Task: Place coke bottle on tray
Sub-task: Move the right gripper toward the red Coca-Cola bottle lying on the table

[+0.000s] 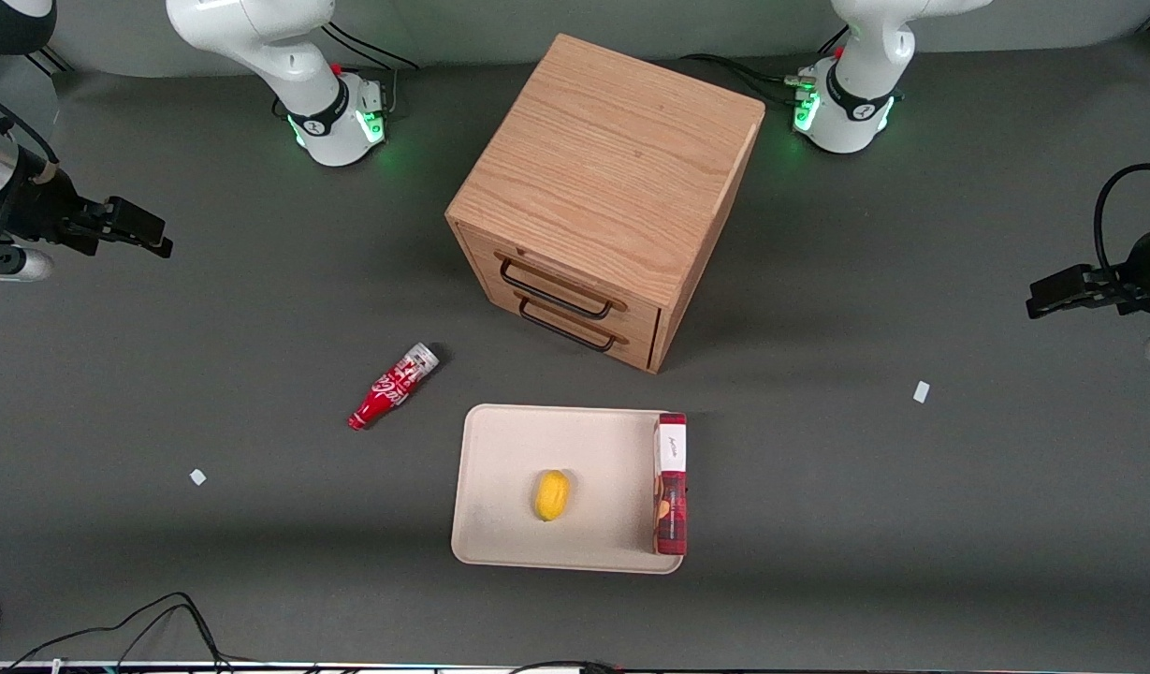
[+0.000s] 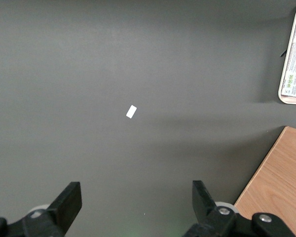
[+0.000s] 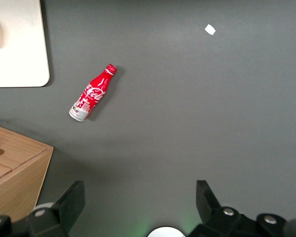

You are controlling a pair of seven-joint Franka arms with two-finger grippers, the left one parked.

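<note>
The coke bottle (image 1: 393,386) lies on its side on the bench (image 1: 256,356) just beside the tray (image 1: 509,468), while the hand (image 1: 149,234), wide open and empty, hovers well apart.

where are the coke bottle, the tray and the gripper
coke bottle (image 1: 392,387), front view, on its red label.
tray (image 1: 509,449), front view, on a bare part of its floor.
gripper (image 1: 146,234), front view, between its open fingers.
</note>
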